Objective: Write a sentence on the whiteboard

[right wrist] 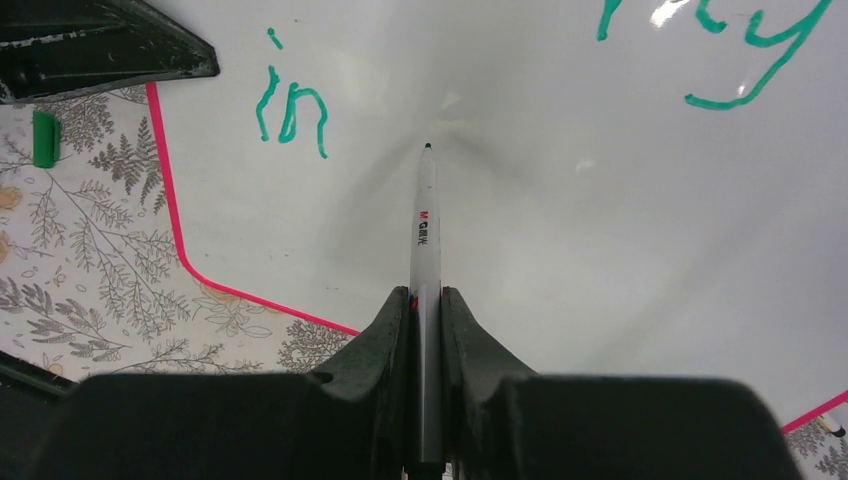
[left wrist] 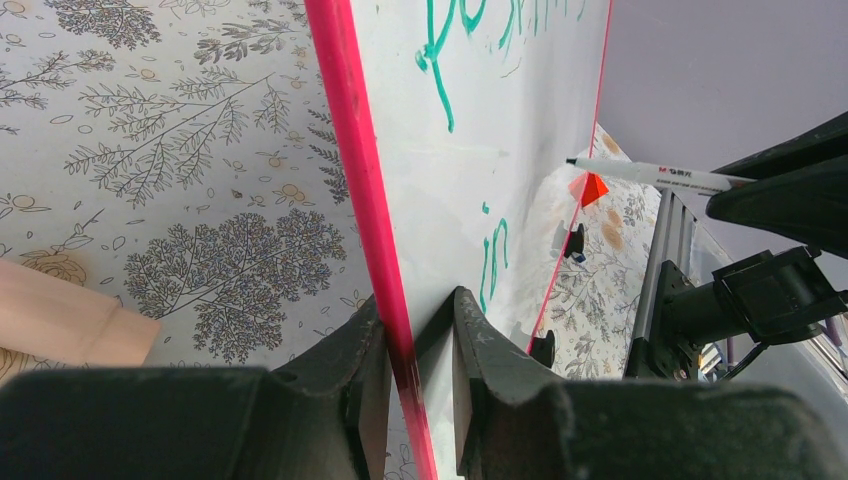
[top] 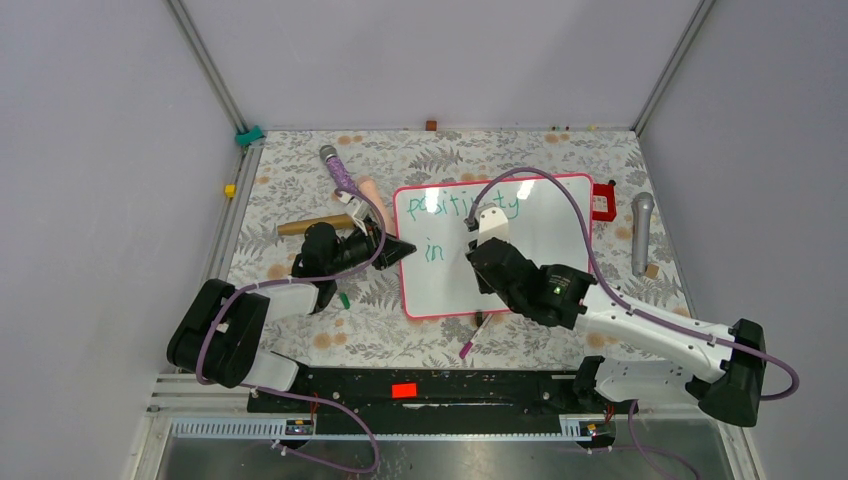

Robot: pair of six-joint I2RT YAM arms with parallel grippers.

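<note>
Green ink [right wrist: 290, 105] reads "positivity" and "in" on whiteboard [top: 440, 285] | sentence looks unfinished | left gripper [left wrist: 415, 330] pinches its edge | right gripper [right wrist: 427, 300] grips marker [right wrist: 425, 215] beside "in"

Lab test cell — plain grey walls [top: 90, 150].

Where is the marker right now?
In the right wrist view, the marker is clamped in the right gripper, its tip at the whiteboard just right of the green "in".
</note>
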